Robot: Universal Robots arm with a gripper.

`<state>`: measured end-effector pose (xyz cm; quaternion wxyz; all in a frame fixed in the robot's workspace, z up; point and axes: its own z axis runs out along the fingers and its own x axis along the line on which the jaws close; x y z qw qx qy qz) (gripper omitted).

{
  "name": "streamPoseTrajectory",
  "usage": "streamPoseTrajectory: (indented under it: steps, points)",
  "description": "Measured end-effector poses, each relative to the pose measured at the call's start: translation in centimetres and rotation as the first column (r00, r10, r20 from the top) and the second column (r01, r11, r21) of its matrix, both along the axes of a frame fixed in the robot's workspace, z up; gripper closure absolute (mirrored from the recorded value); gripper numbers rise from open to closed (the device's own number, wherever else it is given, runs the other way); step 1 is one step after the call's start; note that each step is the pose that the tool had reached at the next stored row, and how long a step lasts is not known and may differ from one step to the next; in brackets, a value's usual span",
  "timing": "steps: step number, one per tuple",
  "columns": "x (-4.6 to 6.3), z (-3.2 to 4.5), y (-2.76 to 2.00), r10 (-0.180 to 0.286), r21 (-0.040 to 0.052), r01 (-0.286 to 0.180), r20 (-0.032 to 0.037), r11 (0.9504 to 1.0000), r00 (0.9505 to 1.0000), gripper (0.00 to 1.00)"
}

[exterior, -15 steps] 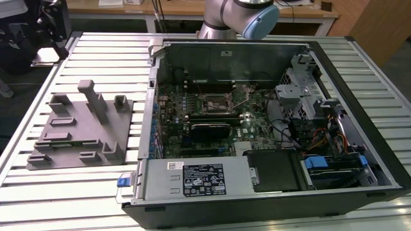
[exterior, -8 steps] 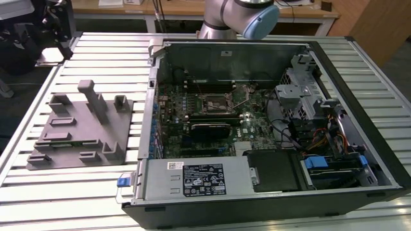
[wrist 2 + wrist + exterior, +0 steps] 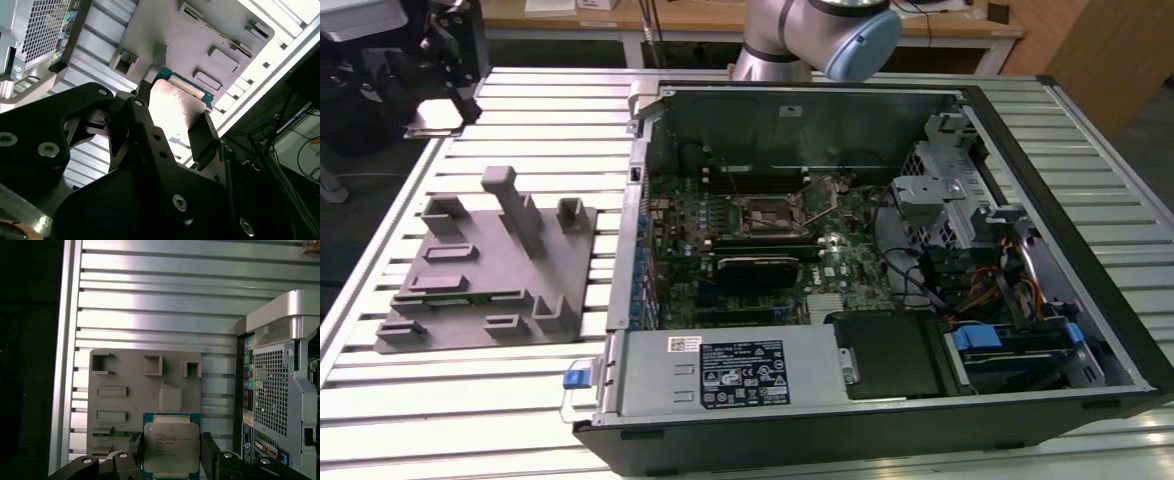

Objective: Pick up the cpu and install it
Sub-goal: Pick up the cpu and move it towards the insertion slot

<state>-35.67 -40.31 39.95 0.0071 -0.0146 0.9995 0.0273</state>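
I see gripper (image 3: 171, 456) fingers (image 3: 208, 452) clamped on cpu (image 3: 171, 442) edges, over grey tray (image 3: 125, 377); open computer case (image 3: 801, 120) centre-right, exterior view.

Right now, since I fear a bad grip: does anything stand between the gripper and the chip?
Nothing visible does. The gripper clamps the chip directly, its fingers on opposite edges, with the grey tray beyond it.

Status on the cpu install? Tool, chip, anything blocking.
Status: tool shut on the cpu, gripped by two opposite edges. The cpu hangs above the grey tray, not in the motherboard socket. Nothing seen in the way.
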Motion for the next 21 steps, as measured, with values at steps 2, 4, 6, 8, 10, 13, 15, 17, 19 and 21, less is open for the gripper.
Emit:
streamPoseTrajectory:
  steps: [2, 4, 6, 8, 10, 13, 15, 17, 19, 21]
  points:
    - [0.2, -0.01, 0.00, 0.000, 0.0001, 0.000, 0.0001, 1.0000, 1.0000, 0.45]
    - [0.4, 0.00, 0.00, 0.000, 0.0000, 0.000, 0.0000, 1.0000, 1.0000, 0.45]
    - [0.6, 0.00, 0.00, 0.000, 0.0000, 0.000, 0.0000, 1.0000, 1.0000, 0.45]
    - [0.9, 0.00, 0.00, 0.000, 0.0000, 0.000, 0.0000, 1.0000, 1.0000, 0.45]
    - [1.1, 0.00, 0.00, 0.000, 0.0000, 0.000, 0.0000, 1.0000, 1.0000, 0.45]
    - [1.5, 0.00, 0.00, 0.000, 0.0000, 0.000, 0.0000, 1.0000, 1.0000, 0.45]
    - [1.8, 0.00, 0.00, 0.000, 0.0000, 0.000, 0.0000, 1.0000, 1.0000, 0.45]
    - [2.1, 0.00, 0.00, 0.000, 0.0000, 0.000, 0.0000, 1.0000, 1.0000, 0.45]
    - [2.3, 0.00, 0.00, 0.000, 0.0000, 0.000, 0.0000, 1.0000, 1.0000, 0.45]
    - [2.6, 0.00, 0.00, 0.000, 0.0000, 0.000, 0.0000, 1.0000, 1.0000, 0.45]
